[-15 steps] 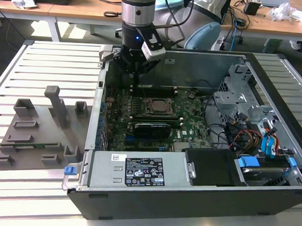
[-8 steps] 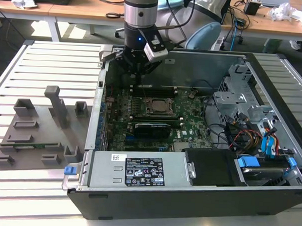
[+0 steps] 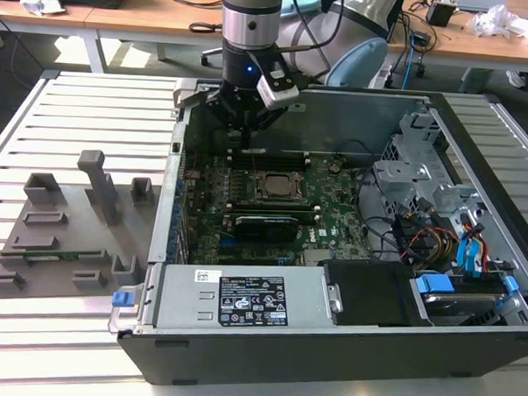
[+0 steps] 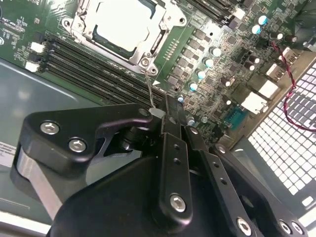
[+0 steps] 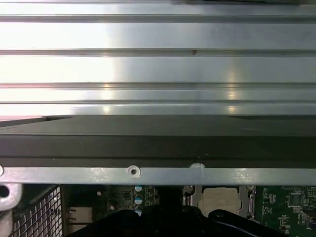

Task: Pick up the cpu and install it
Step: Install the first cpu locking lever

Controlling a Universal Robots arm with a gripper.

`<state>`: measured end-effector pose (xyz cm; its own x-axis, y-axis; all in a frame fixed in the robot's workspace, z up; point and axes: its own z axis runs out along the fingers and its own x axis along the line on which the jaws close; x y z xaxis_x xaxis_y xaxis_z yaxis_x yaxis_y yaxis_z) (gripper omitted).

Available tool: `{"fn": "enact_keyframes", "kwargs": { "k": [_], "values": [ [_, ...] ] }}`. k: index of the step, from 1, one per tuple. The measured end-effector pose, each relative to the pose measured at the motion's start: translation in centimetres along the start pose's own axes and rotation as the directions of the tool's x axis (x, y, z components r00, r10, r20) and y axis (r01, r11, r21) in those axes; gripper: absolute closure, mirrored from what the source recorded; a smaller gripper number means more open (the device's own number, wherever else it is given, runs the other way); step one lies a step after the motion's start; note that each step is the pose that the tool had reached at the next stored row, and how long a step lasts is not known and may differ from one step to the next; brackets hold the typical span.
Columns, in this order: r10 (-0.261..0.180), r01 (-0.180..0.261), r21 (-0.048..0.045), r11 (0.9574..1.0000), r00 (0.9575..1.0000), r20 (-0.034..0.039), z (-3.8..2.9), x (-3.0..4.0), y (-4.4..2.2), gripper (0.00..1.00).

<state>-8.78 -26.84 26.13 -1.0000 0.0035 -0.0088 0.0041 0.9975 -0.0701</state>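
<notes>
In the exterior view, the gripper (image 3: 242,131) hangs inside the computer case (image 3: 345,342), at 11 o'clock from the socket (image 3: 271,187), where the cpu (image 3: 271,186) already appears seated. In the second wrist view, the fingers (image 4: 170,126) are pressed together on a thin wire lever (image 4: 149,89) beside the cpu (image 4: 122,22); securing looks unfinished. In the first wrist view, the cpu (image 5: 218,196) sits below the case wall (image 5: 148,143).

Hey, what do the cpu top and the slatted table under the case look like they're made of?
The cpu, seated in its socket, seems to have a metal lid: pale, satin, brightly reflecting light. The table looks like ribbed aluminium: silvery slats with soft glare streaks, though painted steel can't be ruled out.
</notes>
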Motion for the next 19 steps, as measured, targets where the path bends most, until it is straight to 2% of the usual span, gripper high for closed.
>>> {"fn": "enact_keyframes", "kwargs": {
  "k": [19],
  "values": [
    [0.000,0.000,-0.0111,0.9999,1.0000,-0.0046,0.02,-2.24,-0.03,0.89]
  ]
}}
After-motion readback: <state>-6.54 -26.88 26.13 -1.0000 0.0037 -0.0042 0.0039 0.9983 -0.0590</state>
